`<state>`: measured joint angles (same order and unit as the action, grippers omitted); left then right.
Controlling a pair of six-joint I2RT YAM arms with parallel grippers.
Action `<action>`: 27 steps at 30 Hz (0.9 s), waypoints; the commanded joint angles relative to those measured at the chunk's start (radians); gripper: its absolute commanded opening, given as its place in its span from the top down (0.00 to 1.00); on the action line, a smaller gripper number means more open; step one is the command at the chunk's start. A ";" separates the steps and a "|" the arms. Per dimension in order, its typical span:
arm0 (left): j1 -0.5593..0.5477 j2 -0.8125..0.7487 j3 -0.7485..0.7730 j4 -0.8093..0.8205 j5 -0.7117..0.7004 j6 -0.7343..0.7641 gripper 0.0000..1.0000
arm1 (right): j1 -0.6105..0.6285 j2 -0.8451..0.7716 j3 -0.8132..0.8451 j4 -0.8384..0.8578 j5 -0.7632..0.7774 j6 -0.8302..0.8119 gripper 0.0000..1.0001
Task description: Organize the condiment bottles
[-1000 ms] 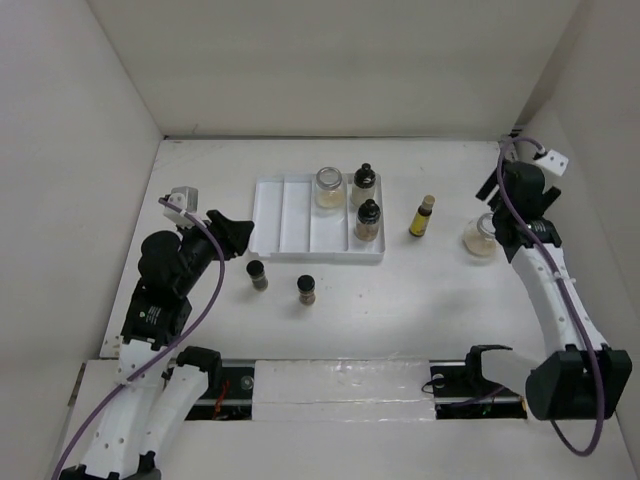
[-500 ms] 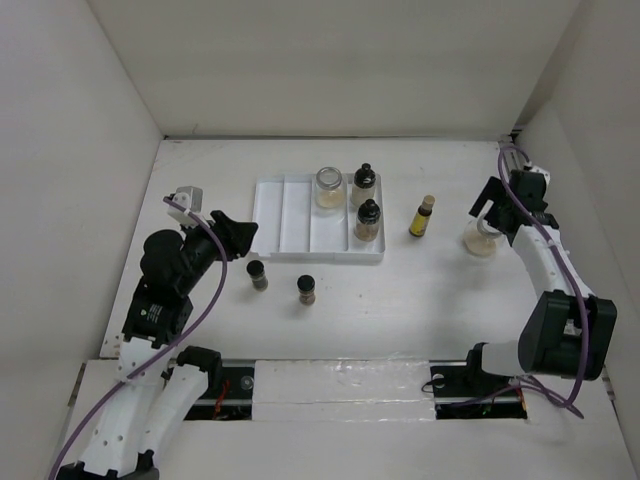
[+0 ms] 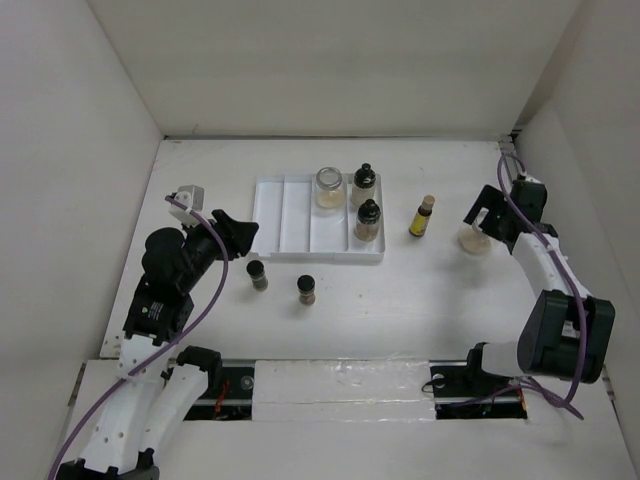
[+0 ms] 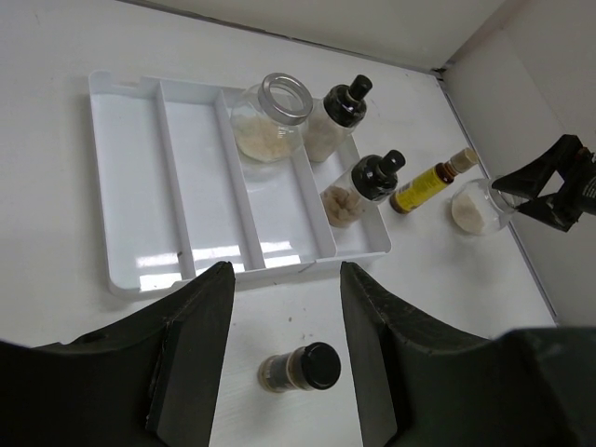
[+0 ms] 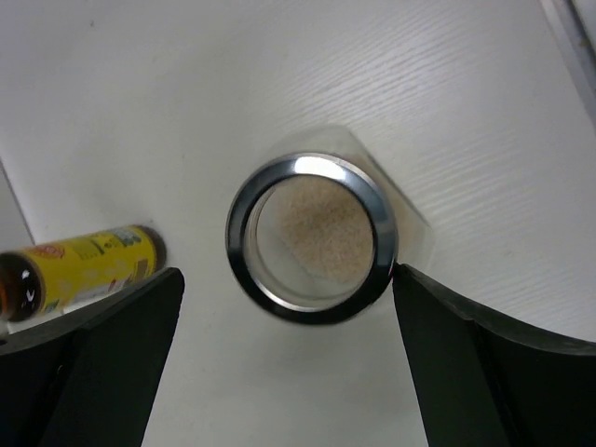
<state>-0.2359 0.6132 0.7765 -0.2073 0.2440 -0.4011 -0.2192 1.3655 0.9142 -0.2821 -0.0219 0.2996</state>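
A clear jar (image 3: 327,187) and two black-capped bottles (image 3: 364,185) (image 3: 368,220) stand in the white tray (image 3: 285,225). A slim yellow bottle (image 3: 422,216) stands to the right of the tray. Two small brown spice bottles (image 3: 258,275) (image 3: 306,290) stand in front of it. My left gripper (image 3: 236,232) (image 4: 284,349) is open, above one brown spice bottle (image 4: 298,368), which shows between its fingers. My right gripper (image 3: 485,212) (image 5: 293,358) is open over a wide jar (image 3: 474,240) (image 5: 312,237) of beige powder. The right finger's tip is at the jar's rim.
White walls enclose the table on the left, back and right. The right wall is close behind my right gripper. The tray's (image 4: 140,279) two left compartments hold nothing. The yellow bottle (image 5: 84,265) stands just left of the wide jar.
My right arm has folded down and swung its gripper left over the wide jar. My left gripper has stayed in place.
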 commanded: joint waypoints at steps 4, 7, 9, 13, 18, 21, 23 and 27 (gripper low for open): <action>-0.005 -0.001 0.000 0.029 0.015 0.010 0.54 | 0.058 -0.179 -0.084 0.023 -0.076 0.042 0.01; -0.005 -0.001 0.000 0.029 0.024 0.010 0.54 | 0.058 -0.215 -0.059 -0.006 0.002 0.032 0.01; -0.005 -0.001 -0.010 0.029 0.024 0.010 0.54 | 0.058 -0.224 -0.034 -0.017 0.101 0.032 0.01; -0.005 -0.001 -0.010 0.029 0.024 0.010 0.54 | 0.038 -0.140 0.026 0.001 0.181 0.021 0.00; -0.005 0.008 -0.010 0.029 0.024 0.019 0.54 | 0.020 -0.034 0.074 0.010 0.079 -0.002 0.00; -0.005 0.008 -0.010 0.029 0.024 0.019 0.54 | 0.032 0.010 0.074 0.011 0.092 -0.002 0.00; -0.005 0.008 -0.010 0.029 0.024 0.019 0.54 | 0.041 0.029 0.074 -0.002 0.129 -0.002 0.00; -0.005 -0.001 -0.010 0.029 0.024 0.019 0.54 | 0.053 0.041 0.065 -0.002 0.148 0.010 0.00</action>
<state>-0.2359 0.6224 0.7765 -0.2077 0.2554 -0.3969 -0.1829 1.4151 0.9516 -0.3065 0.0868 0.3096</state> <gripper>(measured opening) 0.452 0.999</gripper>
